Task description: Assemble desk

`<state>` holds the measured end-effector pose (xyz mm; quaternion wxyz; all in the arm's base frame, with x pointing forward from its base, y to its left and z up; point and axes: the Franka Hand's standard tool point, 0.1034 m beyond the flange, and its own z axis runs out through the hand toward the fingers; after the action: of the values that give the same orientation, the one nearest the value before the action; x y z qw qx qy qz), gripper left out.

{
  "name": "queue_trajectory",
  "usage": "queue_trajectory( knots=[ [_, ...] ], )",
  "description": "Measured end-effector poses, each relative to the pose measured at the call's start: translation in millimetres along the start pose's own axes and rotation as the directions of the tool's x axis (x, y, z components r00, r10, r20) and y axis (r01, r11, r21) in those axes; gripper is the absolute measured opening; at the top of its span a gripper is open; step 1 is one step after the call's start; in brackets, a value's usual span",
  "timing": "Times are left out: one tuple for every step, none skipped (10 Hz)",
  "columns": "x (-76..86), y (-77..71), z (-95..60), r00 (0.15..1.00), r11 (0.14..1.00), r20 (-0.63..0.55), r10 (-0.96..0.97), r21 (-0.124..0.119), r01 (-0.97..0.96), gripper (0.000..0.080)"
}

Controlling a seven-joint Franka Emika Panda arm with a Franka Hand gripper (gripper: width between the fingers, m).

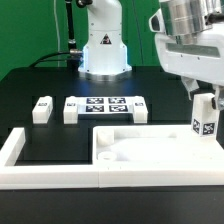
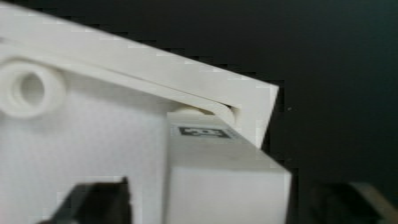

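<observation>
Desk tabletop [image 1: 150, 150] lies flat at the front of the black table [image 1: 40, 75], hollow rimmed side up, just beside the front run of the low white U-shaped border wall [image 1: 20, 150]. That's one tabletop, and its end is cut off at the exterior view's right. Now the legs, and I count four. Three lie loose in a row further back: the lone leg [image 1: 41, 108] toward the exterior view's left, then the second leg [image 1: 70, 110] and the third leg [image 1: 141, 108], one at each end of the marker board [image 1: 105, 105]. The fourth leg [image 1: 205, 120] is upright under the gripper [image 1: 200, 95], tag facing the camera, at the tabletop's far corner on the exterior view's right. Whether its foot touches the tabletop I can't make out from here. One arm, its white base [image 1: 103, 50] at the back, the top cut off. The wrist view is soft and blurry. The fourth leg [image 2: 222, 180] sits against the tabletop [image 2: 89, 150] corner, its small tag unreadable. One round socket [image 2: 22, 90] is clipped by the frame. Two dark fingers [image 2: 93, 200] flank the leg, but a dark strip shows between it and the other finger. The leg is loose between the fingers.
</observation>
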<state>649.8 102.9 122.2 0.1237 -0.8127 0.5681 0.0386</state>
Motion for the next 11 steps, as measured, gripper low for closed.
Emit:
queue_trajectory(
  knots=[
    [1.3, -0.4, -0.8, 0.975, 0.975, -0.009, -0.220, -0.006, 0.220, 0.0613],
    [1.0, -0.8, -0.9, 0.946, 0.946, -0.014, -0.323, -0.013, 0.323, 0.0639],
    [1.8, -0.4, -0.7, 0.925, 0.925, -0.014, -0.381, -0.015, 0.380, 0.0639],
    [2.4, -0.2, -0.7, 0.880, 0.881, -0.012, -0.474, -0.016, 0.474, 0.0646],
    [2.4, -0.2, -0.6, 0.851, 0.851, -0.011, -0.525, -0.017, 0.525, 0.0646],
    [3.9, 1.0, 0.4, 0.762, 0.762, -0.014, -0.648, -0.037, 0.647, 0.0649],
    [4.7, 2.7, 2.6, 0.624, 0.622, -0.012, -0.782, -0.076, 0.779, 0.0649],
    [-0.1, 2.3, 5.3, 0.479, 0.476, -0.005, -0.878, -0.121, 0.871, 0.0649],
    [-3.5, 3.6, 9.3, 0.339, 0.335, 0.008, -0.941, -0.135, 0.932, 0.0649],
    [-2.0, 5.8, 11.6, 0.317, 0.314, 0.006, -0.948, -0.134, 0.940, 0.0649],
    [-2.1, 5.2, 11.2, 0.359, 0.356, 0.000, -0.933, -0.134, 0.925, 0.0649]
  ],
)
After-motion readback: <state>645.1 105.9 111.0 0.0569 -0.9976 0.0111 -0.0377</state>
